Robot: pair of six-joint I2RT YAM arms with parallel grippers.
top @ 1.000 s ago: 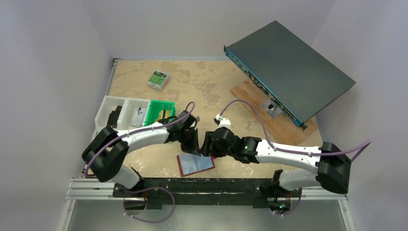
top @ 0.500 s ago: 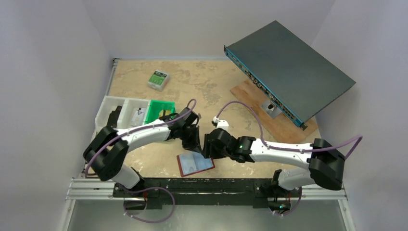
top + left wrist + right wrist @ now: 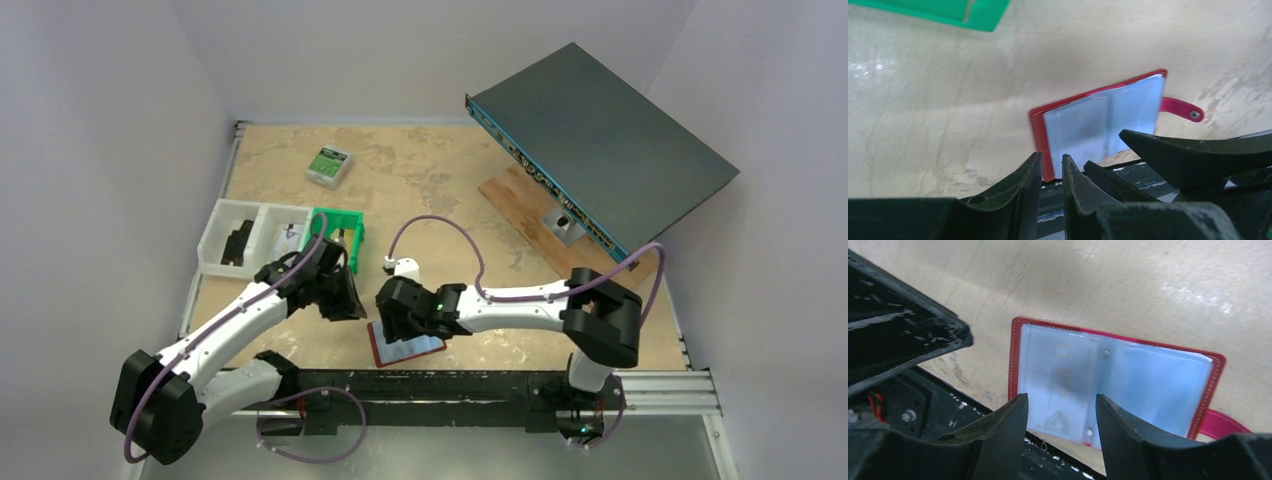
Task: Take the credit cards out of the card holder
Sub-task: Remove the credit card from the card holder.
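The red card holder [image 3: 408,345] lies open near the table's front edge, its pale blue pockets [image 3: 1113,372] facing up and its snap tab [image 3: 1182,109] sticking out to one side. The credit cards are hidden: only faint shapes show through the left pocket [image 3: 1063,375]. My right gripper [image 3: 1060,399] hovers open just above the holder [image 3: 1016,360], with nothing between its fingers. My left gripper [image 3: 1051,157] hangs to the left of the holder [image 3: 1037,125]. Its jaws are open by a narrow gap and hold nothing. From above, it [image 3: 342,297] is between the green bin and the holder.
A green bin [image 3: 337,232] and a white compartment tray [image 3: 245,235] stand at the left. A green-and-white box [image 3: 329,165] lies farther back. A dark flat device [image 3: 600,150] leans on a wooden board [image 3: 575,245] at the right. The black rail [image 3: 400,385] runs along the near edge.
My left arm has swung left, away from the holder, and its jaws have parted slightly. My right gripper has moved left and now sits over the holder.
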